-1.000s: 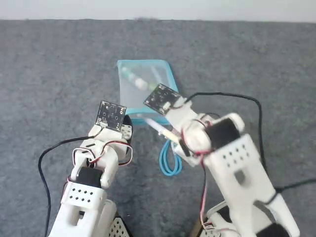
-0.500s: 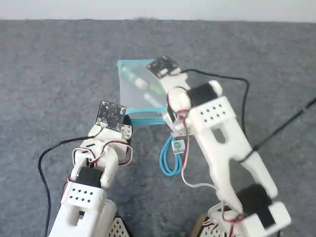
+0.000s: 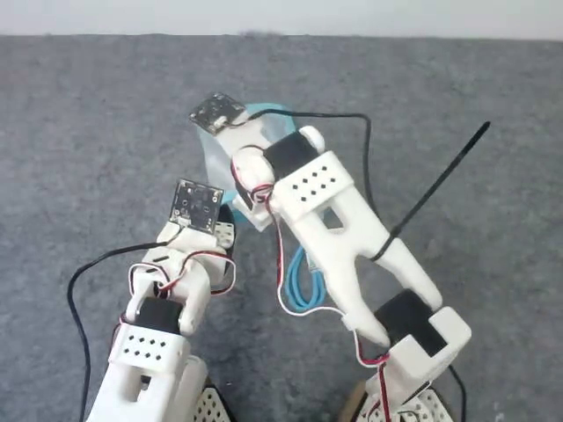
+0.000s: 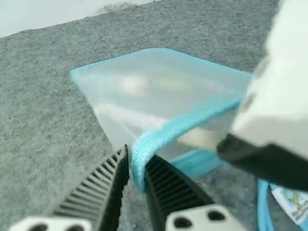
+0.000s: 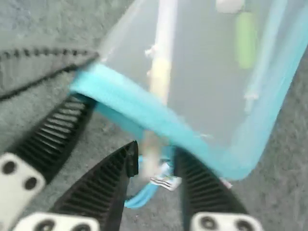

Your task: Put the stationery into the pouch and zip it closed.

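left wrist view: left fingers point(image 4: 113, 180) clamp the pouch point(image 4: 159, 91) edge; right wrist view: right fingers point(image 5: 108, 185) apart around a pen point(image 5: 161, 62)

The table point(image 3: 457, 97), covered in gray felt-like matting, carries a translucent pouch point(image 4: 159, 91) edged in blue and, just beside it, a looped blue cord point(image 3: 297, 286).
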You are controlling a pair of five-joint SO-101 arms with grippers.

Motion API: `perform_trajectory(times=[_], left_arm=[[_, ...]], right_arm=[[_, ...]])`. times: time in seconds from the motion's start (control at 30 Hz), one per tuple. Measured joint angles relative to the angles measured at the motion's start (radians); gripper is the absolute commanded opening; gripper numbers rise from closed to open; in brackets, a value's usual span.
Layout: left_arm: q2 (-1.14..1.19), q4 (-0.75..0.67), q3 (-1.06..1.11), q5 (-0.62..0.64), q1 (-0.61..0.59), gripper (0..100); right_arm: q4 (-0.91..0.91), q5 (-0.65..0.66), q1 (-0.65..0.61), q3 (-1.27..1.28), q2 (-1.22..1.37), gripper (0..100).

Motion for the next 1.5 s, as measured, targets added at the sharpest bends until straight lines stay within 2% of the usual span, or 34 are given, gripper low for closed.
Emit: perform_trajectory(times=[0.2,0.37,0.53,0.67,0.8,0.93,1.27,1.5], left_arm=[[0.000,-0.002,0.000,0.003,0.003,1],[0.000,0.000,0.000,0.000,-0.002,1],[0.000,0.000,0.000,-0.002,-0.002,1],[0.000,0.000,0.000,-0.002,-0.002,1],[0.000,0.000,0.000,-0.002,-0.002,1],[0.000,0.000,0.000,-0.002,-0.002,1],[0.000,0.000,0.000,-0.002,-0.002,1],[0.000,0.000,0.000,-0.002,-0.002,1]], right_arm=[[0.020,0.000,-0.011,-0.011,-0.029,25.7],[0.091,0.002,0.018,-0.014,-0.181,25.7],[0.204,0.002,0.124,-0.003,-0.296,25.7],[0.219,0.002,0.229,0.144,-0.310,25.7],[0.124,0.002,0.313,0.393,-0.310,25.7],[-0.023,0.002,0.305,0.620,-0.310,25.7],[-0.358,0.005,0.269,0.798,-0.310,25.8],[-0.388,0.327,0.267,0.804,-0.310,25.9]])
